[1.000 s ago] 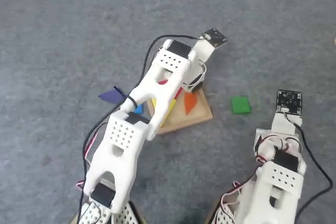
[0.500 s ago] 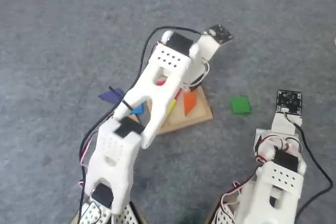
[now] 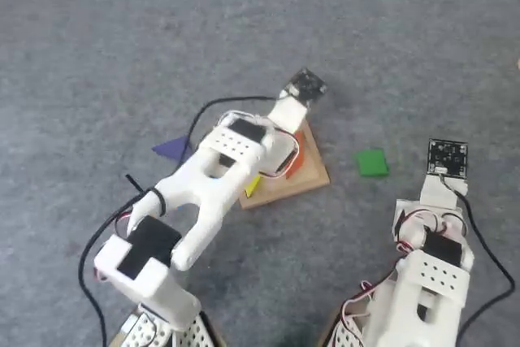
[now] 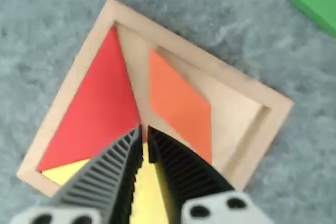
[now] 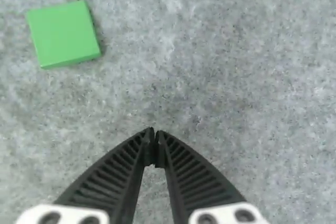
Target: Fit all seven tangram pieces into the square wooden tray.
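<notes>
Drawing my left arm back and down, I set my left claw [image 4: 143, 129], closed on nothing, over the tray [image 4: 199, 59] where red triangle [image 4: 100, 114] met orange piece [image 4: 178, 106], leaving the green square [image 3: 372, 162] beyond it unplaced.

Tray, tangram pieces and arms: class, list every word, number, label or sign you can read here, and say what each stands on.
No text can be read anywhere.
wooden tray, red piece, orange piece, yellow piece, green square, purple piece: plain, no print.
dark board on the right arm and dark board on the left arm: any markings too small to read.
</notes>
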`<move>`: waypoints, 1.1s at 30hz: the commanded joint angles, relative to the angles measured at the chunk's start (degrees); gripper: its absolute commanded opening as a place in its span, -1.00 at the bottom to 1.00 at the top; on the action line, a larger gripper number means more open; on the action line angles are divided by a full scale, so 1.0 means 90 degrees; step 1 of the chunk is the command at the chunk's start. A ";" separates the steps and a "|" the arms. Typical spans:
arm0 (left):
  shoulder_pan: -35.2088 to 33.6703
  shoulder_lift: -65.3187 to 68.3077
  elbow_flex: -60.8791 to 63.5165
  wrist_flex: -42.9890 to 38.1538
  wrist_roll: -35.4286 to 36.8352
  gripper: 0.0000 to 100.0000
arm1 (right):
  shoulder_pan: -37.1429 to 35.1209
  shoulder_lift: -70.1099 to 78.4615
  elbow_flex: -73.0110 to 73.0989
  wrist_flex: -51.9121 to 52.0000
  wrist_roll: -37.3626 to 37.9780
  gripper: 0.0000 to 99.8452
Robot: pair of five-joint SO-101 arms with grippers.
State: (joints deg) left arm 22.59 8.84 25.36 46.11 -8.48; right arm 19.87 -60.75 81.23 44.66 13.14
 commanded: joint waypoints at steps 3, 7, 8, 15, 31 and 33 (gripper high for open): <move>0.0420 0.0410 -0.0308 -0.0020 0.0088 -0.96 | -0.0073 -0.0142 -0.0176 -0.0112 0.0088 -0.98; 0.0557 0.0889 -0.1109 0.0733 0.0088 -0.96 | -0.0073 -0.0142 -0.0176 -0.0112 0.0088 -0.98; 0.0615 0.1006 -0.1265 0.0889 0.0088 -0.96 | -0.0073 -0.0142 -0.0176 -0.0112 0.0088 -0.98; 0.0654 0.1602 -0.2076 0.1211 0.0088 -0.96 | -0.0073 -0.0142 -0.0176 -0.0112 0.0088 -0.98; 0.0996 0.0772 -0.2711 0.2491 -0.0088 -0.96 | -0.0073 -0.0142 -0.0166 -0.0112 0.0088 -0.98; 0.1338 0.0684 -0.2408 0.2374 -0.0098 -0.96 | -0.0073 -0.0142 -0.0166 -0.0112 0.0088 -0.98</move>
State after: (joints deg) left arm 29.27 20.62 0.66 67.74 -8.48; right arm 19.78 -60.75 81.23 44.66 13.14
